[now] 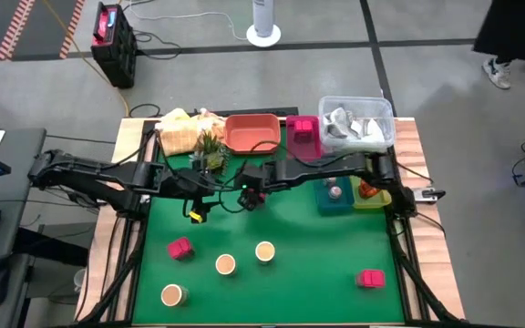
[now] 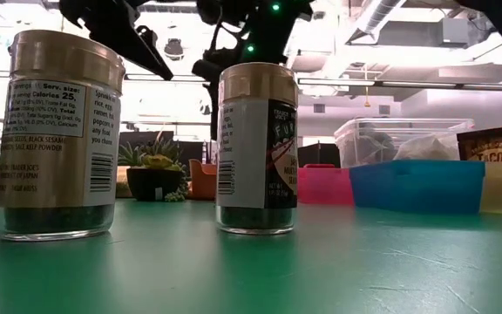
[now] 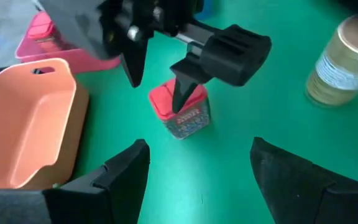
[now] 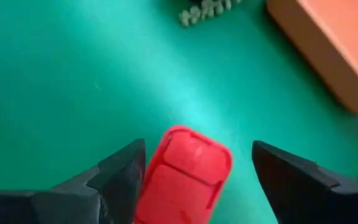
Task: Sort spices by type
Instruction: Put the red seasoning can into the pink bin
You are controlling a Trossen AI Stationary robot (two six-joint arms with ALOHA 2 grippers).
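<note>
A small tin with a red lid stands upright on the green mat. My right gripper hangs over it, open, pointing down, with a finger on either side of the red lid and a gap showing only at the right finger. In the high view that gripper hides the tin. My left gripper is open and empty just left of it. Three tan-lidded jars and two more red-lidded tins stand on the mat's near half. Two of the jars loom large in the low view.
Along the far edge stand a potted plant, an orange tray, a pink tray with a red-lidded tin and a clear bin. A blue tray and a yellow tray lie under the right arm. Bare mat shows at near centre.
</note>
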